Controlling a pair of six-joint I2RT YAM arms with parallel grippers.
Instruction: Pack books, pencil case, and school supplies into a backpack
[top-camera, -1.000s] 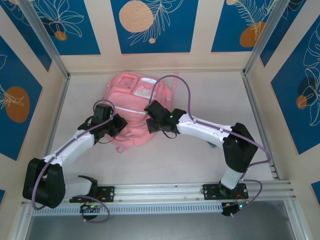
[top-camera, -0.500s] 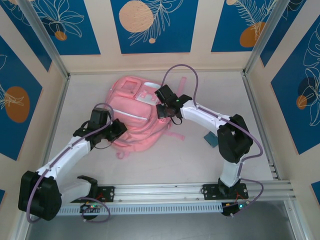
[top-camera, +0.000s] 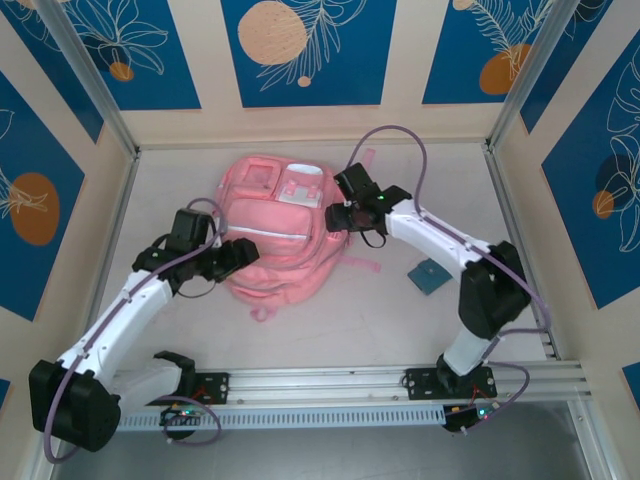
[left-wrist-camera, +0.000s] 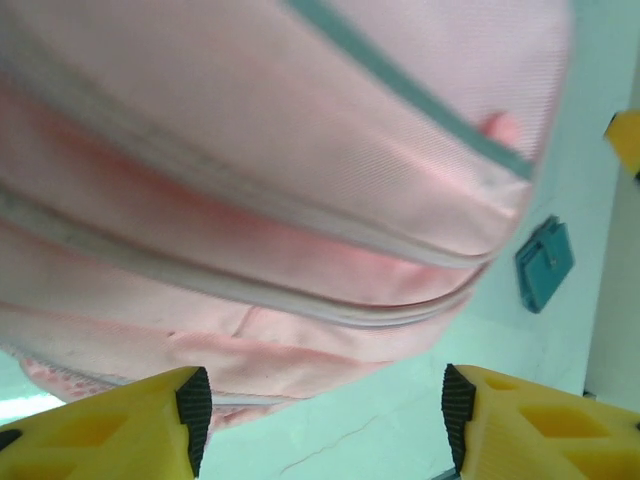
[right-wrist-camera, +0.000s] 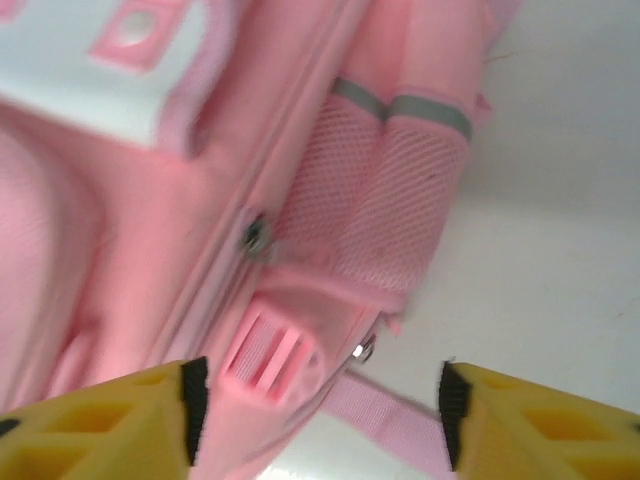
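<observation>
Backpack (top-camera: 272, 240): flat on bench (top-camera: 340, 325), long axis away from bases.
Left hand (top-camera: 238, 258): spread, empty, at near-left flank.
Right hand (top-camera: 342, 215): spread, far-right flank (equally close).

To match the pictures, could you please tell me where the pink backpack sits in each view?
Top external: backpack left of centre on the table.
Left wrist: backpack across the upper frame.
Right wrist: backpack left and centre.
Shared landmark: the pale table beside it.
</observation>
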